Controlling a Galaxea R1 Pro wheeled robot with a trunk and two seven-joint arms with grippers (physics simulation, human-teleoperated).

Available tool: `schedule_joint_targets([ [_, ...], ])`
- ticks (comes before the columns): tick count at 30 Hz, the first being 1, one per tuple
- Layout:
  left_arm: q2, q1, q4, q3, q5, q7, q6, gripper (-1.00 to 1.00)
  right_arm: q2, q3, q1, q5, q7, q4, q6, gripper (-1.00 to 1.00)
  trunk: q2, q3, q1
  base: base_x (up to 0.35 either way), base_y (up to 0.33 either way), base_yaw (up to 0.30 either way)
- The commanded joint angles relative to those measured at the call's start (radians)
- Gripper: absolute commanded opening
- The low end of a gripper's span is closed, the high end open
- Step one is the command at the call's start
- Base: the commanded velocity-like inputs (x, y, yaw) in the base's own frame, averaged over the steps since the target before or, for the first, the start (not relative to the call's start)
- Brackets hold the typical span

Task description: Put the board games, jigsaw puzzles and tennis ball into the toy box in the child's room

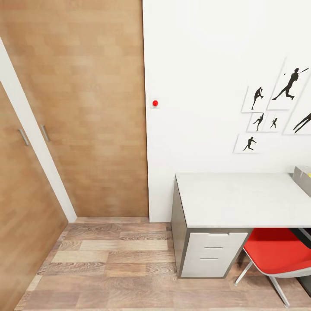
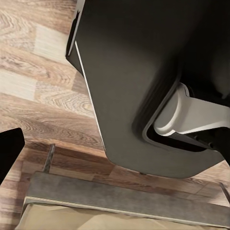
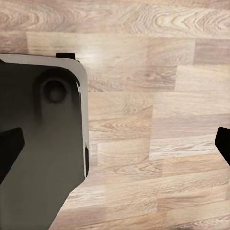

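Grey plastic, shallow and flare-sided, the toy box (image 1: 303,179) peeks in at the far right end of the long pale grey tabletop (image 1: 237,201), with a spot of yellow at its rim; what it holds I cannot tell. A white three-drawer unit (image 1: 211,254) sits under the tabletop's near end, and a red chair with pale legs (image 1: 276,252) is tucked just beside it. Wooden wardrobe doors (image 1: 77,112) fill the left side, above wood-plank floor (image 1: 112,263).

Both arms hang low. The right tool (image 3: 115,143) stands wide over bare floor, carrying nothing. The left tool's spread I cannot tell; a single dark fingertip (image 2: 9,151) shows near the robot's dark base (image 2: 143,81) and a beige-topped bed edge (image 2: 96,220).

As I judge it, the risks are in driving: the base could clip the chair legs or drawer unit on approach, and the left arm hangs close to the bed edge.
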Motion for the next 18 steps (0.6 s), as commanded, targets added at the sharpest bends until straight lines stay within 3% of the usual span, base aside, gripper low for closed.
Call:
schedule_joint_targets([
  [1, 0.001, 0.001, -0.004, -0.008, 0.01, 0.0, 0.006, 1.0, 0.0, -0.008, -0.001, 0.01, -0.002, 0.002, -0.005, 1.0, -0.002, -0.002, 0.001, 0.0, 0.0, 0.0],
  [18, 0.001, 0.001, -0.004, -0.008, 0.011, 0.0, 0.006, 1.0, 0.001, -0.008, -0.001, 0.01, -0.002, 0.002, -0.005, 1.0, -0.002, -0.002, 0.001, 0.0, 0.0, 0.0],
])
